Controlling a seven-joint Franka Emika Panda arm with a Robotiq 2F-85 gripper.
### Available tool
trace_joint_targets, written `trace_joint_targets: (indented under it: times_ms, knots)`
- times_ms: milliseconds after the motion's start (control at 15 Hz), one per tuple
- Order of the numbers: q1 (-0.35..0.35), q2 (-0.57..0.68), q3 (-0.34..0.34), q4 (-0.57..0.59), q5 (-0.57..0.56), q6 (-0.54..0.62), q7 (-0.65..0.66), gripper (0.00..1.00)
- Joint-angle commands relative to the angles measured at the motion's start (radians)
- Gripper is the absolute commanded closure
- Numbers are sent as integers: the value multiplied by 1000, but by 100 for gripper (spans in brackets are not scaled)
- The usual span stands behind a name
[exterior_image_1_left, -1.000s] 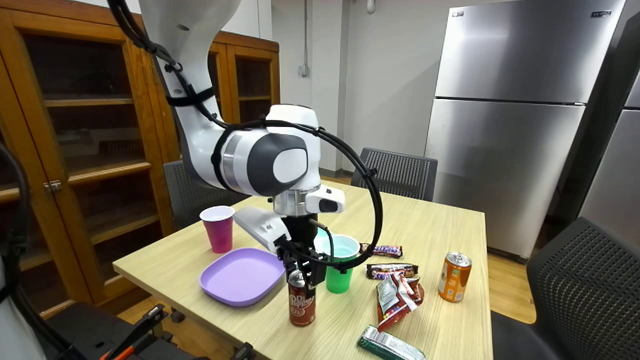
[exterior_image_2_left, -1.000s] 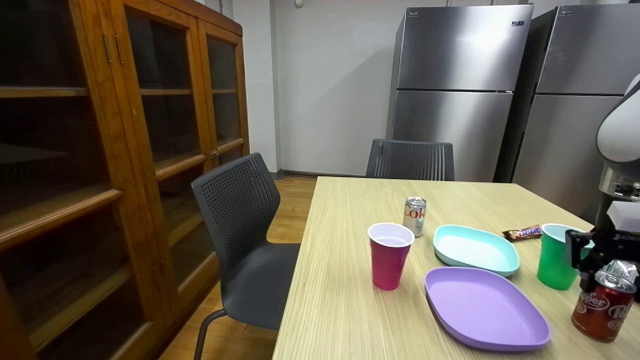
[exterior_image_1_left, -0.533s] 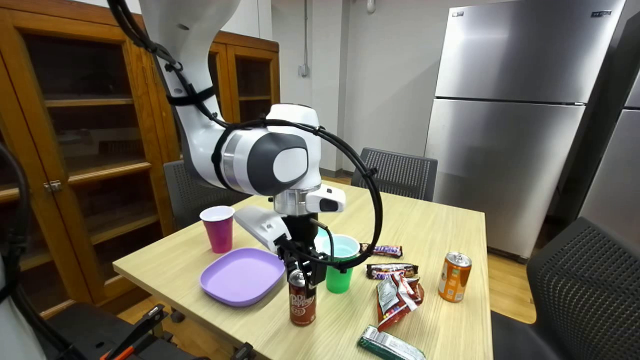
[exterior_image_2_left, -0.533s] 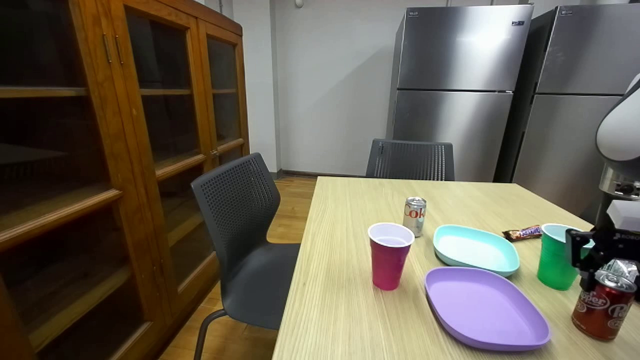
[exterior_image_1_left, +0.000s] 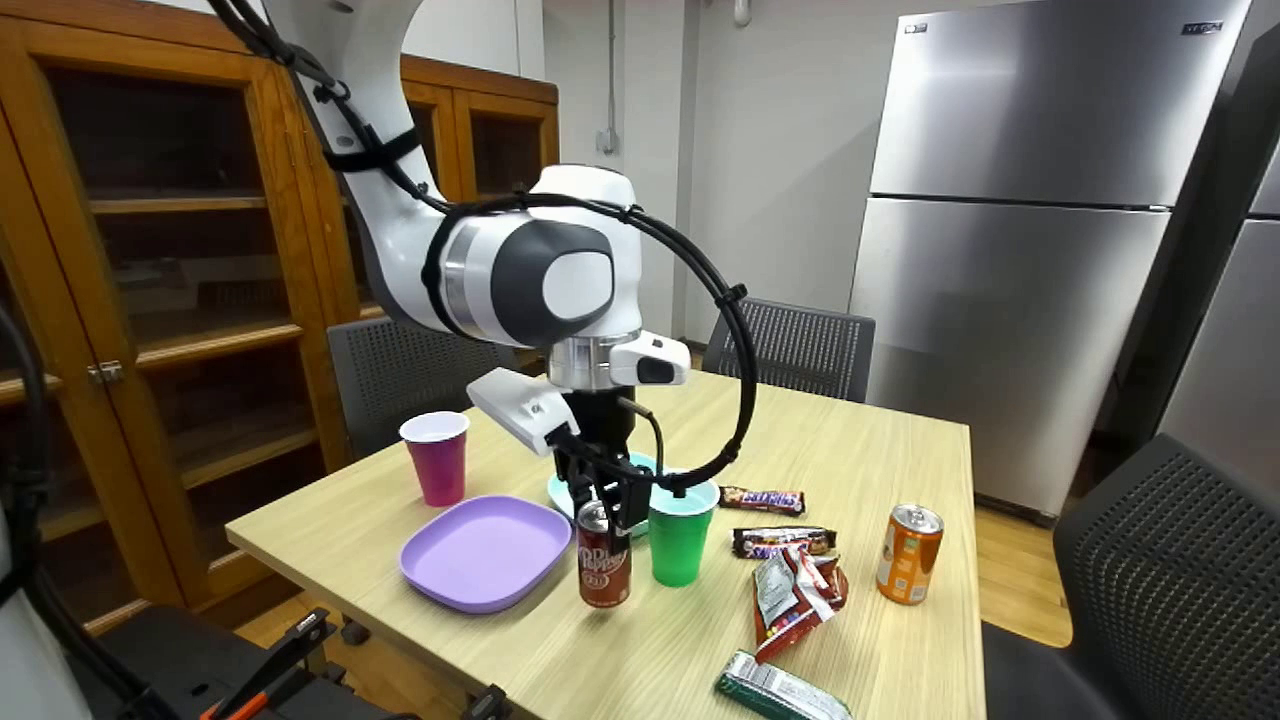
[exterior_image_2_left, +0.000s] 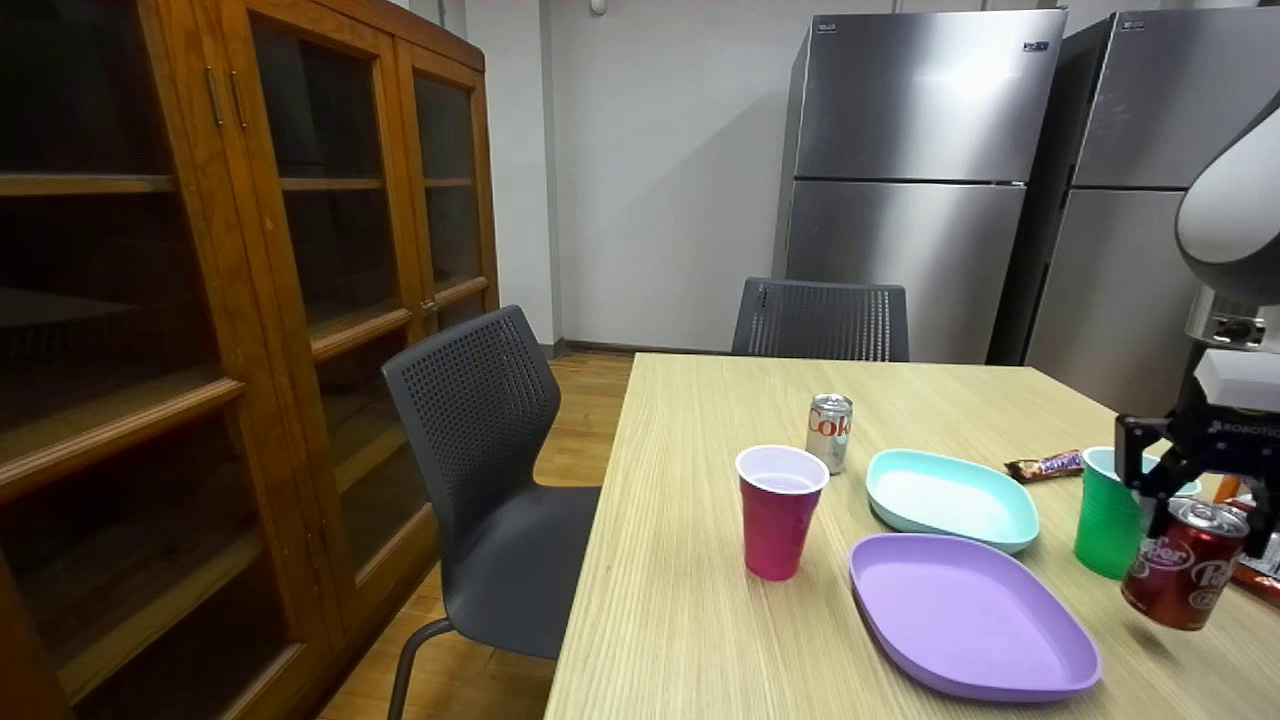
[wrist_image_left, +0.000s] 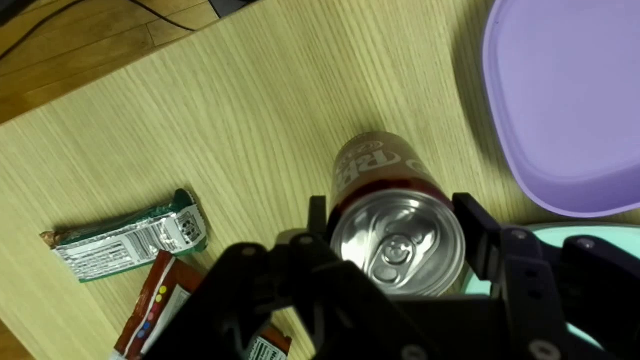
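Wrist view shows the gripper (wrist_image_left: 392, 212) clamped around a red soda can (wrist_image_left: 390, 187) near its top. The can is held upright near the purple plate (wrist_image_left: 575, 100), its base just above the table (exterior_image_2_left: 700, 480) in an exterior view. Just beside the purple plate lies a turquoise plate (exterior_image_2_left: 950, 498). On the can's side of the purple plate stands a green cup (exterior_image_1_left: 678, 548); on its opposite side, a pink cup (exterior_image_2_left: 778, 530).

In an exterior view the red can (exterior_image_2_left: 1180, 588) is partly hidden by the gripper (exterior_image_2_left: 1208, 530), itself cut off by the right edge. In the wrist view the purple plate (wrist_image_left: 570, 100) is cropped, the turquoise plate (wrist_image_left: 555, 234) partly covered.
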Motion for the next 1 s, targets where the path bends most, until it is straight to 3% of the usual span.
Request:
trace_joint_targets:
  times_ms: [0,400,933]
  knots:
    - [26,-52,41,23,44,-60,2,62]
    - [67,-27,97,107,100,-74,-9,62]
    - [87,79,115,251,97,-99,-16,62]
